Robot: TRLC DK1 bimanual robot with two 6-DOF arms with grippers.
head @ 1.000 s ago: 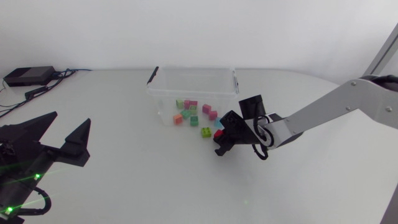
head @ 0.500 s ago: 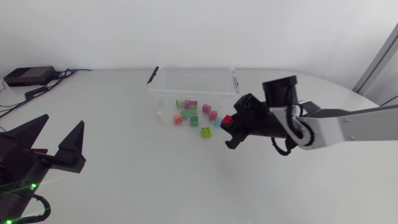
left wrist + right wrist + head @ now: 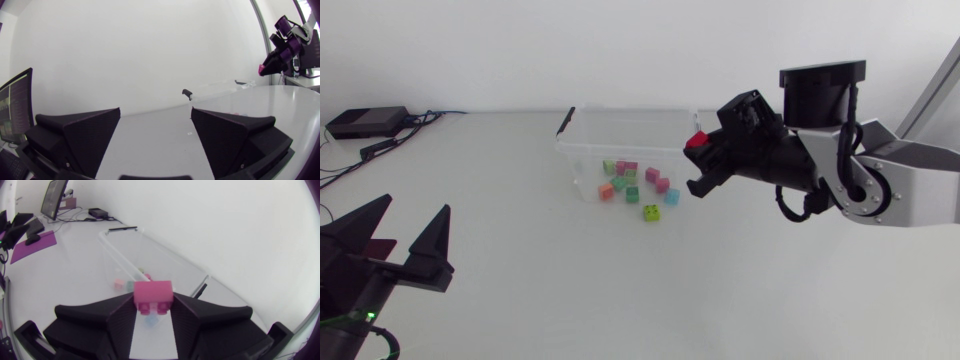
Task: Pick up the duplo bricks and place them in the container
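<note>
Red duplo brick (image 3: 697, 140), in the head view, sits pinched in the right gripper (image 3: 702, 160), raised beside the clear container's (image 3: 625, 113) right rim; let go here, it could clip that rim and bounce out. Left wrist view: left gripper (image 3: 155, 131) gapes wide, empty. Right wrist view: the brick's long axis spans finger to finger, studs toward the wrist.

Silver-grey right arm (image 3: 910, 175), black joints (image 3: 823, 92), looped cable (image 3: 788, 207), matte black jaws

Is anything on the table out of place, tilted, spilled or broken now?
Nothing looks spilled or broken. The clear container stands level. A lime-green brick and a blue brick lie near its front wall, and the right gripper holds a red brick.
</note>
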